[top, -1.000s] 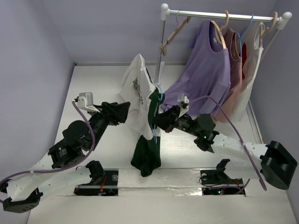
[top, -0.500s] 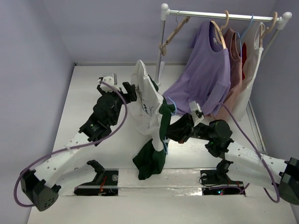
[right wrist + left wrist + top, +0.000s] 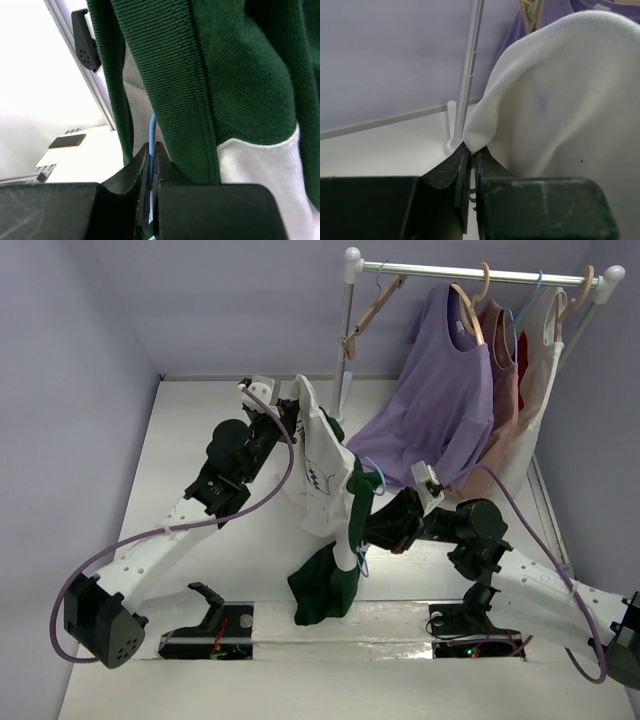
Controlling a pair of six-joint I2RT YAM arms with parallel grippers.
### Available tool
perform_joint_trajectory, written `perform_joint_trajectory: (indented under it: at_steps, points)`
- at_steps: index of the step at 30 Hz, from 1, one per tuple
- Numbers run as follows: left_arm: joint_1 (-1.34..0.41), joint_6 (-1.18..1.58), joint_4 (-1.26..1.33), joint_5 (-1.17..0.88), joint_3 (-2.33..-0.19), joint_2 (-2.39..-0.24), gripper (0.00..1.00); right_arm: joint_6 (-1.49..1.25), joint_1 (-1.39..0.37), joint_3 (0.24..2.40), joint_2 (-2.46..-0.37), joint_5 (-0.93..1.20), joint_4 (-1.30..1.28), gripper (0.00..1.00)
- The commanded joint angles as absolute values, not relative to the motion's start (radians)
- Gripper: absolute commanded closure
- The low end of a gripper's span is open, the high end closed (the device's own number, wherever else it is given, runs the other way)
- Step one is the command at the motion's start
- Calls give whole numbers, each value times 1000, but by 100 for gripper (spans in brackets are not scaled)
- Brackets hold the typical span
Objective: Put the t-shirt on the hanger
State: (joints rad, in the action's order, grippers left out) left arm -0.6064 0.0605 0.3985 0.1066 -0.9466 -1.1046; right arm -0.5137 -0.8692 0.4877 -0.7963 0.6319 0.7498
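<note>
The t-shirt (image 3: 322,472), cream with dark green sleeves, hangs in the air between both arms, and one green sleeve (image 3: 324,585) droops to the table. My left gripper (image 3: 296,418) is at the shirt's upper far edge. In the left wrist view that gripper (image 3: 471,150) is shut on a fold of the cream cloth (image 3: 560,100). My right gripper (image 3: 374,530) sits right of the shirt. In the right wrist view it (image 3: 152,148) is shut on the thin light-blue hanger (image 3: 152,127), with green cloth (image 3: 225,75) draped against it. The hanger's blue hook (image 3: 376,478) pokes out beside the shirt.
A clothes rack with a white pole (image 3: 345,340) stands at the back right, carrying a lavender t-shirt (image 3: 440,390), pink and white tops (image 3: 520,390) and a tan wooden hanger (image 3: 375,308). The pole (image 3: 467,75) rises just behind the left gripper. Walls close in on both sides.
My left gripper has swung toward the far right to the shirt's top edge and shut on the cream cloth. The right arm with the hanger has shifted slightly right and nearer.
</note>
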Motion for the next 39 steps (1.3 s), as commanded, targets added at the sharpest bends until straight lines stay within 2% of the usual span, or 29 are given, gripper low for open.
perform_joint_trajectory:
  at_steps: [1,5,7,9,14,18,23,26,29,32,36,39]
  points:
    - [-598,58,462,51,-980,-1106,100,-471,-859,506,-753,629,827,100]
    - [-598,172,485,169,-821,-1002,100,-468,-830,506,-742,615,841,100]
    - [-598,278,486,190,-663,-905,100,-457,-830,521,-736,611,844,100]
    - [-598,345,491,170,-504,-789,100,-419,-830,534,-732,572,827,100]
    - [-607,468,361,134,-338,-569,100,-341,-830,535,-692,456,867,100]
    - [-617,501,281,60,-322,-399,100,-296,-830,540,-693,394,862,100]
    - [-673,606,394,-97,-284,-373,100,-253,-888,560,-830,298,920,100]
    - [-785,586,402,-16,-281,-439,100,-149,-991,575,-917,146,963,100]
    - [-901,568,405,87,-299,-488,100,-88,-1037,557,-963,-45,1124,100]
    - [-931,546,333,190,-340,-479,100,-16,-1071,519,-934,-159,1189,100]
    - [-931,500,218,270,-478,-387,100,-23,-1071,476,-789,-153,1005,100]
    - [-931,544,213,220,-488,-477,100,-29,-1071,442,-820,-237,1015,100]
